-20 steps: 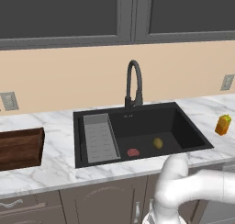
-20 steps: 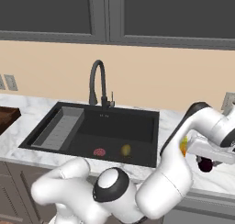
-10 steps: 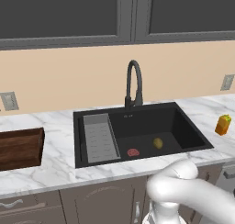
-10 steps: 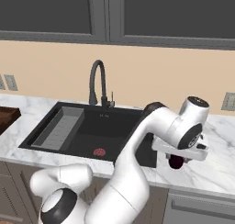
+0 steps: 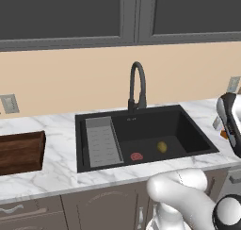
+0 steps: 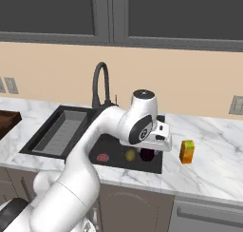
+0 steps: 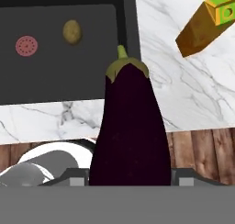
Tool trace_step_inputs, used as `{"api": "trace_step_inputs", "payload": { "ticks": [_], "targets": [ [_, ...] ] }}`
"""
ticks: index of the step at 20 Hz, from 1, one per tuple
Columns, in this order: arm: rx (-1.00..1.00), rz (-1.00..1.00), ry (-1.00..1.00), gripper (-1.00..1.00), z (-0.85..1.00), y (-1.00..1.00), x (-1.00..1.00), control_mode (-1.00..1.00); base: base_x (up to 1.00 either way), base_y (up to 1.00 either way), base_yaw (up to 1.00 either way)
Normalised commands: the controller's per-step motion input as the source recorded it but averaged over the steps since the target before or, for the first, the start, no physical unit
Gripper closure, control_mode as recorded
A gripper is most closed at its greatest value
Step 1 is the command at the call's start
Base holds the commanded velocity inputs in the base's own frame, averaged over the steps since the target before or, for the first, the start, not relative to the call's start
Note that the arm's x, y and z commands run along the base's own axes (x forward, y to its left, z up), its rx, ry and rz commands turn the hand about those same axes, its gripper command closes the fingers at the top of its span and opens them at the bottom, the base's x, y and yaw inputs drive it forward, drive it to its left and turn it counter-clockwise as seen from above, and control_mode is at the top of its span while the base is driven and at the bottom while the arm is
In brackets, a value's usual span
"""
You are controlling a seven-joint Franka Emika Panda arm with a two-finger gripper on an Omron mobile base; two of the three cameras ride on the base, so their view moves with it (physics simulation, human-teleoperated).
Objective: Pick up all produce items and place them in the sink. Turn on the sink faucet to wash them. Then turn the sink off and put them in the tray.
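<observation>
The gripper (image 6: 148, 152) is clamped on the dark purple produce item (image 7: 131, 126), an eggplant with a green cap, and holds it above the right rim of the sink (image 6: 142, 165), where the black basin meets the marble desk (image 6: 209, 164). In the hand view the eggplant hangs over that rim line, with basin on one side and bare marble on the other.

The olive-yellow produce item (image 5: 162, 146) lies on the sink floor toward the front right, just beside a flat red disc (image 5: 136, 156); the two are apart. The rest of the basin floor around them is open, and the grey ribbed rack (image 5: 102, 140) runs along the sink's left side. The sink faucet (image 5: 137, 85) stands at the back rim, its spout arched over the basin.

An orange block with green top (image 6: 187, 151) sits on the desk right of the sink, near the gripper but not touching. The tray (image 5: 19, 151) rests at the desk's left edge, well apart from the sink.
</observation>
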Motion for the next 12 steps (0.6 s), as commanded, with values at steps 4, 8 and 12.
{"api": "trace_step_inputs", "payload": {
  "ticks": [4,8,12],
  "targets": [
    [-0.01,0.0,0.04,1.0,0.01,0.74,0.9,-1.0,0.0,0.0,0.0],
    [0.0,0.01,0.11,1.0,0.0,0.43,0.94,-1.0,0.0,0.0,0.0],
    [0.03,0.05,0.11,1.0,-0.02,0.17,0.9,-1.0,0.0,0.0,0.0]
  ]
}}
